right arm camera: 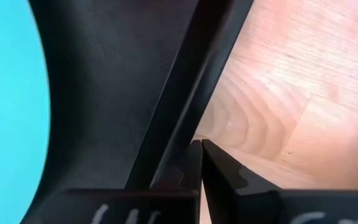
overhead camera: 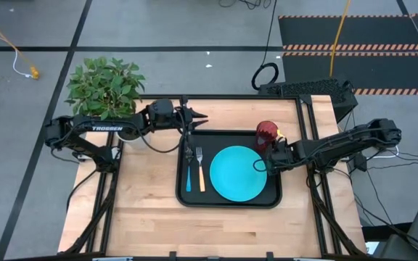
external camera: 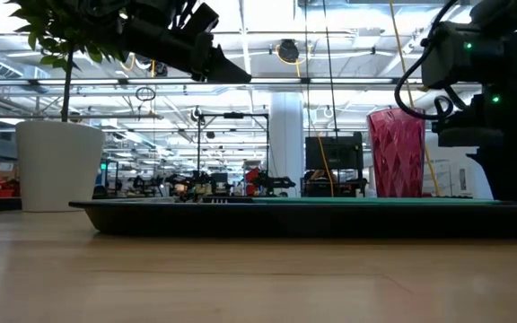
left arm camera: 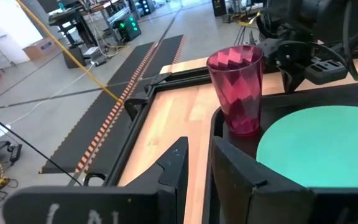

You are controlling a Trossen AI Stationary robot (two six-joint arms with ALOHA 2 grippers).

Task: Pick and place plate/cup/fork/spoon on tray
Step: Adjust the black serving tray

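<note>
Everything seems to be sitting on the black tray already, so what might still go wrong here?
Two risks, as a guess. The right gripper sits low at the tray's right side, close beside the cup and the plate; a careless pull-out might tip the tall cup or drag the plate. The left gripper hovers at the tray's far left corner, beyond the fork and spoon; sweeping back low could bump the rim and scatter them.

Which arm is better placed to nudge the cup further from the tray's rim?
The right. Its gripper hangs shut at the plate's edge, close beside the cup in the tray's corner. The left gripper, slightly open, sits over the opposite corner, past the fork and spoon.
</note>
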